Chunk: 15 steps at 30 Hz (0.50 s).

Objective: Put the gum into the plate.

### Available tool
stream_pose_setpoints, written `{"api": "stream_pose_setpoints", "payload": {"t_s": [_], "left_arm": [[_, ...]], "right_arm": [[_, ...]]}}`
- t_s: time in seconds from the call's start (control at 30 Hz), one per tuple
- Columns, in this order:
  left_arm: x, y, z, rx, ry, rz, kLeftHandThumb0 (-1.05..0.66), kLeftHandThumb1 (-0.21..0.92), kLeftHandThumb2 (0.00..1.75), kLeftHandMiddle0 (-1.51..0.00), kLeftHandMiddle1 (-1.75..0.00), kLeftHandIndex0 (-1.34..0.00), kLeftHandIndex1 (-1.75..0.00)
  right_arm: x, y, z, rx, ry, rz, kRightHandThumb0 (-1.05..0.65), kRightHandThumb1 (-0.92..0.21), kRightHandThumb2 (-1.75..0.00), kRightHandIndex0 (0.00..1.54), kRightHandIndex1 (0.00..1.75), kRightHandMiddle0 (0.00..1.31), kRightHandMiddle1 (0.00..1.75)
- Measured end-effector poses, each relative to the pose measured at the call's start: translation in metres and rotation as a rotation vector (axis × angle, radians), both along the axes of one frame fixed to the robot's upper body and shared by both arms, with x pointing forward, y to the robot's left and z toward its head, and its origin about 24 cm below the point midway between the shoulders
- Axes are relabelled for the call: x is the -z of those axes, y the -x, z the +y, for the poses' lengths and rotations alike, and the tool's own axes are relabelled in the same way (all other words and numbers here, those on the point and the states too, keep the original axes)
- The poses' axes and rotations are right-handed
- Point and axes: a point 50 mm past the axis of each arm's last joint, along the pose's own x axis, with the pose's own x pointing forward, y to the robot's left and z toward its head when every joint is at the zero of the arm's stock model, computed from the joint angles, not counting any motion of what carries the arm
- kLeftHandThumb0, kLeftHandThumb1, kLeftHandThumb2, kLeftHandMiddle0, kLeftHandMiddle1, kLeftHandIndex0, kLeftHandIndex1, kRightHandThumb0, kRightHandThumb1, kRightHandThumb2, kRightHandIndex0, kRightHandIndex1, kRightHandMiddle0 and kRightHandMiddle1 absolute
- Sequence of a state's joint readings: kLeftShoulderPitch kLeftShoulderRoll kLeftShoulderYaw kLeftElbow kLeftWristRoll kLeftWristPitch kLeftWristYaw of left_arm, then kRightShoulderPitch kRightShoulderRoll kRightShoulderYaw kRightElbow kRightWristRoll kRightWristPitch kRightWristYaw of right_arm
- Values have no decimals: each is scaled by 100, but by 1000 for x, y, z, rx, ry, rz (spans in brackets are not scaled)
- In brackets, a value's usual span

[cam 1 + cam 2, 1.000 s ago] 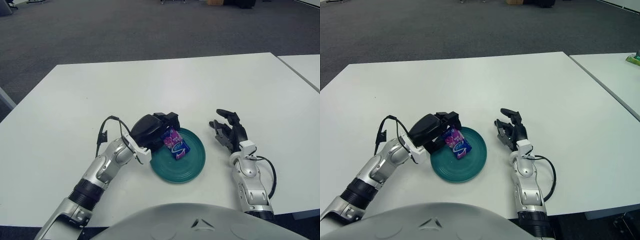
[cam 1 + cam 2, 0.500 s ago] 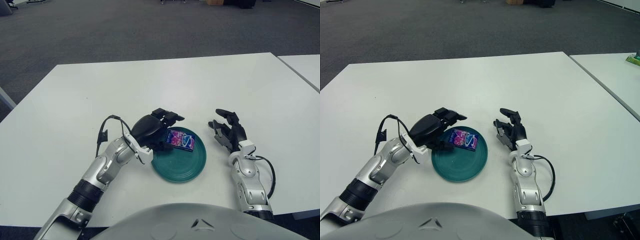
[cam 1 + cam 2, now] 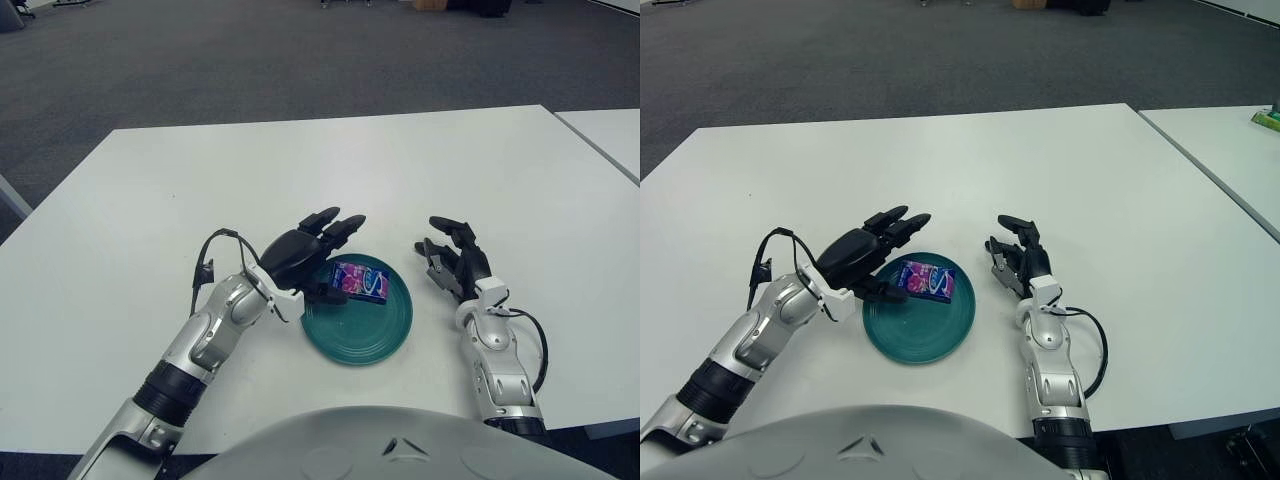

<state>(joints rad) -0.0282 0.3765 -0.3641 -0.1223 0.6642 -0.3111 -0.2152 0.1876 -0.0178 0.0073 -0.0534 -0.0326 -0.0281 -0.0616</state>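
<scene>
Left hand (image 3: 300,255) is released: fingers (image 3: 335,224) spread and stretched out, nothing in the grip. It sits over the left rim of the plate (image 3: 385,335), palm turned toward the dish, thumb low near the rim. Whether the thumb touches the plate, can't tell.

Gum (image 3: 360,282) lies flat inside the plate, just to the right of the left hand's palm and below its fingertips, in the far half of the dish. Blue and pink wrapper, long side running roughly left to right. It looks just clear of the hand, though the gap at the thumb is too small to call.

Plate is a teal round dish sitting flat on the white desk (image 3: 150,200), between the two hands, closer to the left one.

Right hand (image 3: 455,262) shows to the right of the plate, near it but apart. Fingers loosely half-curled and relaxed, holding nothing. Forearm runs back toward the robot's body, with a black cable (image 3: 540,350) looping at its right side.

Left forearm comes in from the lower left, with another black cable (image 3: 210,262) arching up over the wrist.

Second white desk (image 3: 1230,150) stands off to the right of the right hand, separated by a narrow gap, with a small green thing (image 3: 1267,119) at its far edge, too small to identify. Grey carpet floor (image 3: 200,60) beyond.
</scene>
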Motion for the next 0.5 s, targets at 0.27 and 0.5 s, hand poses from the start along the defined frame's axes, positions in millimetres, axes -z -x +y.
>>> {"api": "stream_pose_setpoints", "payload": {"t_s": [0.27,0.5], "left_arm": [[-4,2,6,-15,8,23,-105,92,29,0,0,0,0],[-7,1,22,-133,173,126,-105,92,33,0,0,0,0]], "right_arm": [[0,-1,0,-2,0,4,-48,-92,-57,55,67,10,98],[0,-2,1,-3,1,5,-47,-92,-57,55,67,9,98]]}}
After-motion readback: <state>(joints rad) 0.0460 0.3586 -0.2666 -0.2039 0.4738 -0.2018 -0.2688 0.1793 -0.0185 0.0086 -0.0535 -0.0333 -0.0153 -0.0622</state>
